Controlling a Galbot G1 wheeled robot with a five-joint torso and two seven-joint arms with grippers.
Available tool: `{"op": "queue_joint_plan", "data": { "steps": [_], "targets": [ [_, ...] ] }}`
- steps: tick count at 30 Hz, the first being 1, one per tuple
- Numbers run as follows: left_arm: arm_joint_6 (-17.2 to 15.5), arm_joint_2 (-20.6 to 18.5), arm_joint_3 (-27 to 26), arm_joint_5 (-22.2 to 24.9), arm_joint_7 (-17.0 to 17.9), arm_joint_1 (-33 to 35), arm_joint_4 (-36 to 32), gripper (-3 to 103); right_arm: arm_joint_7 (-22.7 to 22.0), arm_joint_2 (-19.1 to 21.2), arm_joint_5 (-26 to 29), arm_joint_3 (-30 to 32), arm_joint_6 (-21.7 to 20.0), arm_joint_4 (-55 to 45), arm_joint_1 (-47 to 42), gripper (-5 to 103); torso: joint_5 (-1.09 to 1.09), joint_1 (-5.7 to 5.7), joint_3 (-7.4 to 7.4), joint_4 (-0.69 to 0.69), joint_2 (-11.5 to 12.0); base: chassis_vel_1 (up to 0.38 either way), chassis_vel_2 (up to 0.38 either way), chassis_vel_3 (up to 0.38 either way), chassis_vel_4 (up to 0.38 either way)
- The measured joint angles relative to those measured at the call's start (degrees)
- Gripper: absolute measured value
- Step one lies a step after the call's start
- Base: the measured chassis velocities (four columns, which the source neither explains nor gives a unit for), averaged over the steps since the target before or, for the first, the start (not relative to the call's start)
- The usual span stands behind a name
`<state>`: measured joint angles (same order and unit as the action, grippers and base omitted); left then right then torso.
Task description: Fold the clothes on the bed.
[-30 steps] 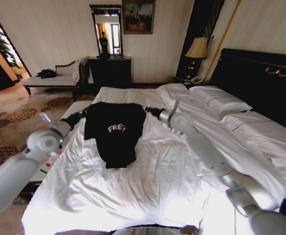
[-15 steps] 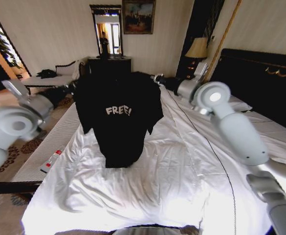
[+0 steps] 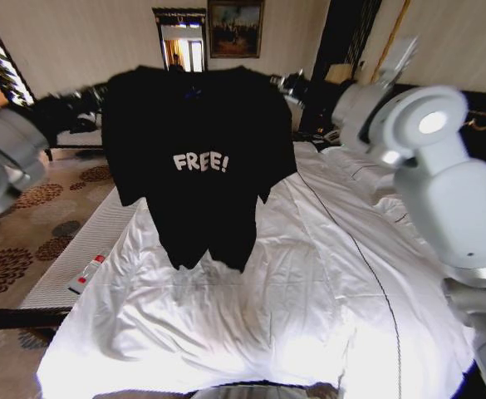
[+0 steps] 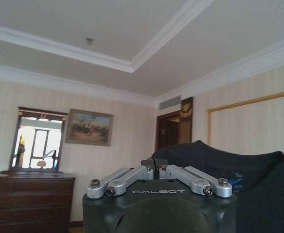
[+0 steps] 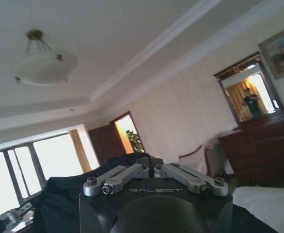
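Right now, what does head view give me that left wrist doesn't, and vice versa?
Head view alone: the bed with its white sheets, the T-shirt's full front with its FREE! lettering hanging clear above the bed, and both arms raised at either side. Left wrist view alone: the left gripper shut on the T-shirt's top edge, plus the ceiling. Both share: the black T-shirt, the mirror and the painting on the far wall.
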<state>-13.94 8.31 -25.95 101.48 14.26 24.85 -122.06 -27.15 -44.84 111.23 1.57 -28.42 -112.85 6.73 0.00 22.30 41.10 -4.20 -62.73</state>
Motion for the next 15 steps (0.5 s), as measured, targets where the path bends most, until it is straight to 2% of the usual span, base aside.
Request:
{"op": "queue_joint_plan", "data": {
  "steps": [2,7,13,15],
  "targets": [
    [0.01,-1.08,-0.91,1.15,0.03,0.27,-0.84,0,-0.54,0.53,1.58,0.32,0.21,-1.37,0.62,0,0.0,0.0,0.0,0.0,0.0,0.0,0.0,0.0,0.0],
    [-0.03,-4.99,-11.12,6.77,0.11,8.02,-3.67,0,-1.76,4.35,7.45,2.04,1.05,-7.31,1.28,0,0.0,-0.01,0.0,0.01,0.0,0.0,0.0,0.0,0.0],
    [-0.37,-7.47,-13.58,8.77,-0.18,8.85,-3.8,0,-2.36,8.87,11.07,4.58,1.99,-11.43,0.05,0,0.01,-0.01,0.0,0.01,0.0,0.0,0.0,0.0,0.0],
    [-0.52,-7.94,-13.56,8.9,-0.23,8.88,-3.98,0,-2.46,11.73,12.85,6.49,2.43,-13.26,-1.51,0,0.0,0.0,0.0,0.01,0.0,0.0,0.0,0.0,0.0]
  ]
}}
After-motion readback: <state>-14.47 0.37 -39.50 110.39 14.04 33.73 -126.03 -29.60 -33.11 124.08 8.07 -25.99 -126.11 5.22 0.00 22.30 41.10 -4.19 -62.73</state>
